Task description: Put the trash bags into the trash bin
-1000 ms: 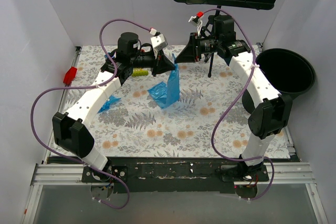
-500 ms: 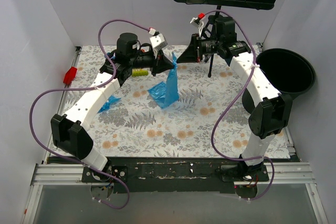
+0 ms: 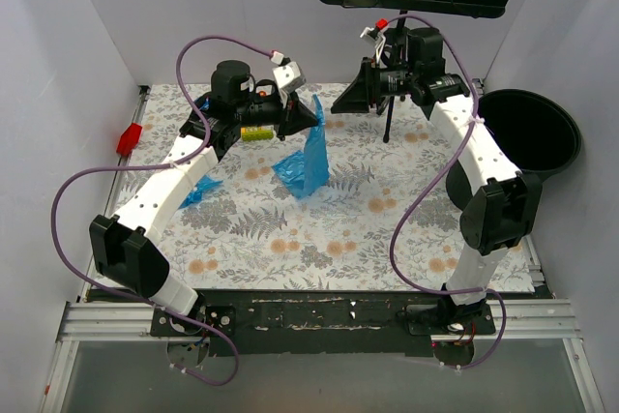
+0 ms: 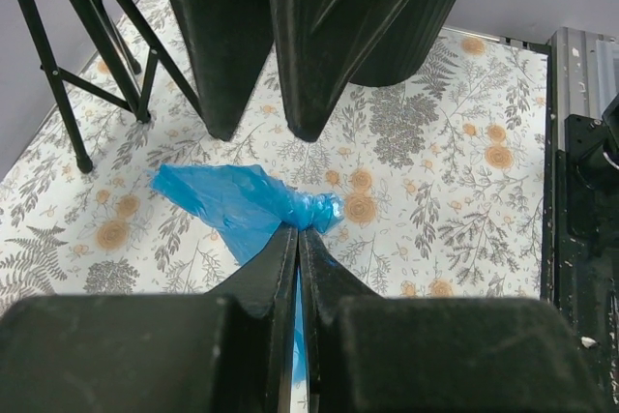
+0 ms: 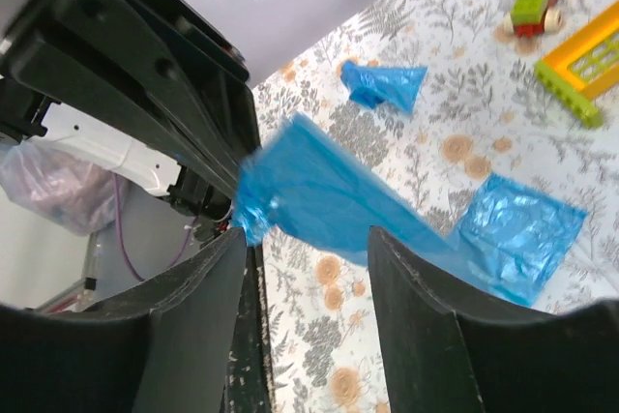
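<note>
Small folded trash bag (image 3: 198, 191) lay on the tabletop (image 3: 290, 239), left side. Left tool (image 3: 311, 115) was clamped on the top of the large trash bag (image 3: 311, 157); its tail rested on the tabletop. Right tool (image 3: 340, 103) stood spread apart, just beside. Trash bin (image 3: 527, 132) stood far right. Best practice: right closes firmly on the film before left releases.

Top camera: high behind the bases, looking down on worktop (image 3: 319, 239). Wrist cameras: close along fingers (image 4: 256, 282), facing each other; all share trash bag (image 4: 242, 205).
</note>
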You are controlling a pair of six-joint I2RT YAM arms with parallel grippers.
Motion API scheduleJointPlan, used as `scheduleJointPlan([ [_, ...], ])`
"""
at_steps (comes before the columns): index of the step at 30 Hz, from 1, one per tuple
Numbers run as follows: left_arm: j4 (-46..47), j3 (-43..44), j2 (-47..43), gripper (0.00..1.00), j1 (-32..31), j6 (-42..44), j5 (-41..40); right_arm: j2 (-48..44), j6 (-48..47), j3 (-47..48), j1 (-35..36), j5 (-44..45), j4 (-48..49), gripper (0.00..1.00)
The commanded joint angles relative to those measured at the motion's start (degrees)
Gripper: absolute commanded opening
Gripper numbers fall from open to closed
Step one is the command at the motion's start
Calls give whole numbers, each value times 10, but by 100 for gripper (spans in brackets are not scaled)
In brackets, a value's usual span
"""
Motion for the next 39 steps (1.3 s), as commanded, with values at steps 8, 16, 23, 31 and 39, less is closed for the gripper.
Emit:
scheduleJointPlan([
  [8,-29,23,1,0,-2,20,31,7,19,54,31,23,21,63],
  [16,-28,25,3,0,-2,19,27,24,14,71,43,37,9,58],
  [23,-18,24,1,0,-2,18,18,26,9,62,43,34,2,41],
  [31,-14,17,-1,0,-2,20,-17,22,-14,59,39,24,-5,1],
  [39,-10,-2,-18,0,-2,27,-34,13,-43,52,13,67,-42,1],
])
